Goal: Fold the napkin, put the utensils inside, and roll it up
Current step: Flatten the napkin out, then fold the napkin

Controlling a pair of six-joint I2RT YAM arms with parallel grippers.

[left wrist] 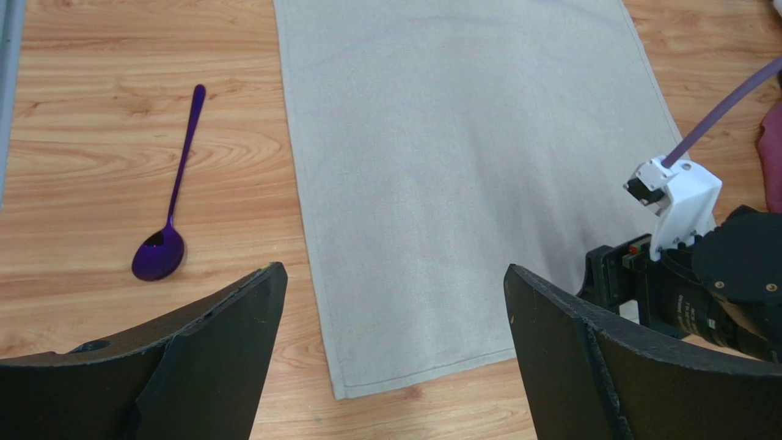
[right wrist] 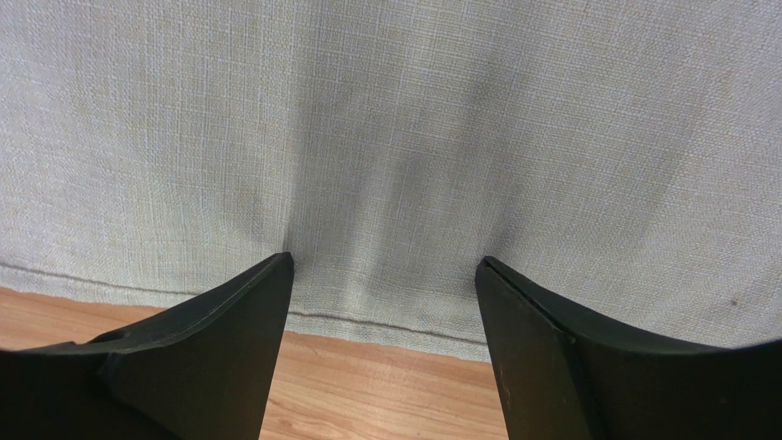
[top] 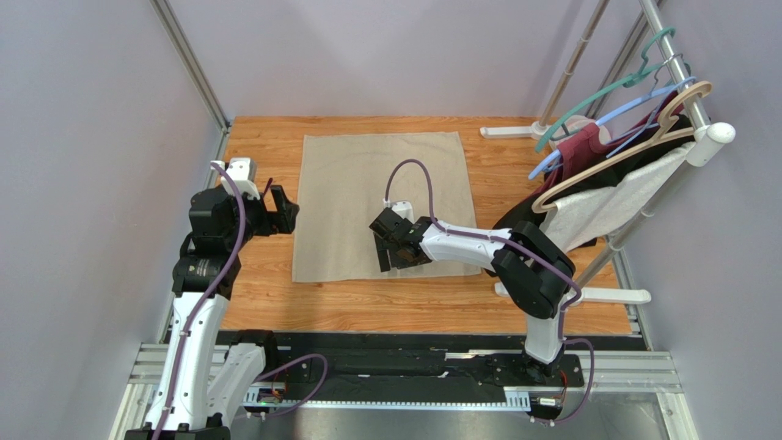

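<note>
In the right wrist view the right gripper (right wrist: pixel 385 261) stands spread wide, both tips low in frame against the napkin (right wrist: pixel 395 119) just above its hem, with the cloth puckering between them. The left gripper (left wrist: pixel 393 270), equally wide, hovers high over the table just left of the napkin. A purple spoon (left wrist: pixel 170 215) lies on the wooden table (left wrist: pixel 83 110) at left, apart from the cloth
</note>
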